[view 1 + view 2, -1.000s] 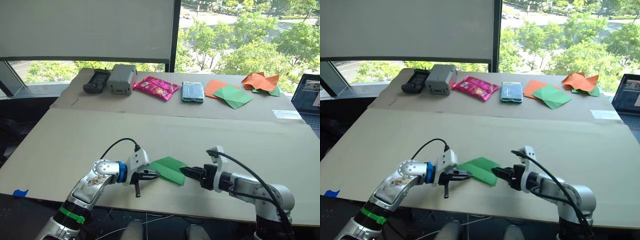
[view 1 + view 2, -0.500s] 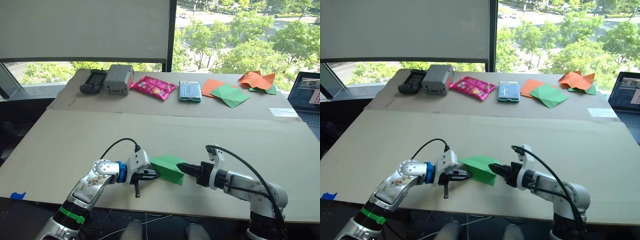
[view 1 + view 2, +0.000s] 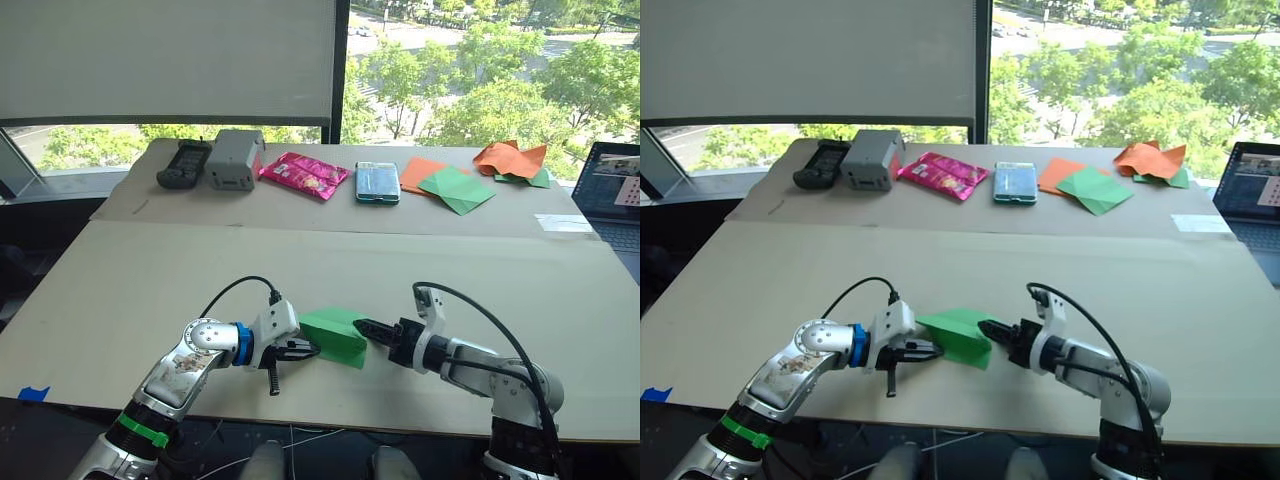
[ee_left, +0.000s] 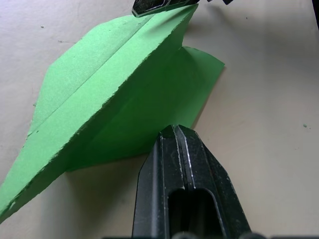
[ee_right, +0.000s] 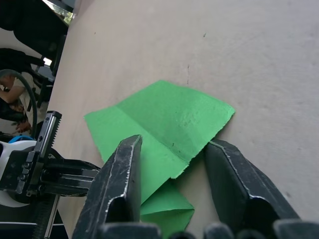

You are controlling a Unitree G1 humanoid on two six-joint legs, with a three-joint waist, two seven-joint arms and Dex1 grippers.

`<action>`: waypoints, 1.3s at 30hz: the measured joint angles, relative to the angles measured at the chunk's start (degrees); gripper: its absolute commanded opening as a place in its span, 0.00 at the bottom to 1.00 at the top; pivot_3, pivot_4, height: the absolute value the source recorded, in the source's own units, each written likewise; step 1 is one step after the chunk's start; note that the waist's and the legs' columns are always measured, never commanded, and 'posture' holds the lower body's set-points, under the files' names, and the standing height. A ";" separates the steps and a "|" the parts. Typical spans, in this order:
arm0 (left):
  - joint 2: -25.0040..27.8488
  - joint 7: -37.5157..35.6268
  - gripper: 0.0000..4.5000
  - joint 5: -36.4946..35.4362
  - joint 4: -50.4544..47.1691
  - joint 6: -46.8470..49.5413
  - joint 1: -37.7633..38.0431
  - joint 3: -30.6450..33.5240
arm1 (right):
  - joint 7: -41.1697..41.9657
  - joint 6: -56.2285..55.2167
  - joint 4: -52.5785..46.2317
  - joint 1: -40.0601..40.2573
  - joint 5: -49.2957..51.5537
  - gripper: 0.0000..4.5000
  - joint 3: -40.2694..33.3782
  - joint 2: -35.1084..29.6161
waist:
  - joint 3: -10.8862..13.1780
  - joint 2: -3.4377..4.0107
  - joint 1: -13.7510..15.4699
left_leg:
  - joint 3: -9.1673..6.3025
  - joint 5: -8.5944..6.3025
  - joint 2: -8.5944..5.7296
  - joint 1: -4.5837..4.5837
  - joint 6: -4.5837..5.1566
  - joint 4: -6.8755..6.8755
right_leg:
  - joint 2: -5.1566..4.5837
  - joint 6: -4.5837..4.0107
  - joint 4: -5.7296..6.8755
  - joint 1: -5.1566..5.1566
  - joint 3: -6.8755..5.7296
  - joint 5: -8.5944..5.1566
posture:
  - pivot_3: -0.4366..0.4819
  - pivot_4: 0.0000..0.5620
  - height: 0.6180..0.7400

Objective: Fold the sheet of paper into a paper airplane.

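**Folded green paper lying between my two grippers**

The paper [image 3: 335,334] sits near the front edge of the table [image 3: 140,270], partly folded, one crease raised off the surface. My left gripper [image 3: 303,350] is at its left edge, fingers pressed together; can't tell if paper is pinched between them. My right gripper [image 3: 366,329] is at the paper's right edge with fingers [image 5: 122,184] spread apart, straddling the raised fold and gripping nothing. Far side of table: orange sheets [image 3: 510,158], another green sheet [image 3: 457,189], pink packet [image 3: 303,174], grey box [image 3: 229,158].
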 measured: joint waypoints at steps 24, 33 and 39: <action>4.64 -0.27 0.00 -12.88 -11.51 12.67 3.62 8.07 | 13.19 -36.91 -8.66 11.65 -19.89 0.00 26.38 -15.77 | 0.07 -0.02 0.13 | -0.01 0.00 0.00 -0.29 -0.01 -0.01 | -0.02 0.01 -0.47 -0.05 -0.06 0.00 | 0.48 0.27 0.72; 2.33 1.87 0.00 -8.69 -4.76 8.96 0.10 4.14 | 13.27 -36.95 -8.46 11.64 -20.21 0.00 26.66 -15.53 | 0.06 -0.01 0.70 | 0.01 0.01 -0.04 -0.31 0.00 0.00 | -0.01 0.03 -0.66 0.02 -0.05 0.02 | 0.48 0.27 0.72; 2.21 1.29 0.00 -5.36 -2.35 4.84 0.60 0.50 | 12.68 -36.03 -8.23 11.40 -19.32 0.14 25.62 -14.69 | 0.05 0.01 0.82 | 0.01 0.01 -0.01 -0.28 0.01 0.00 | 0.02 0.05 -0.58 0.02 -0.06 0.03 | 0.48 0.27 0.72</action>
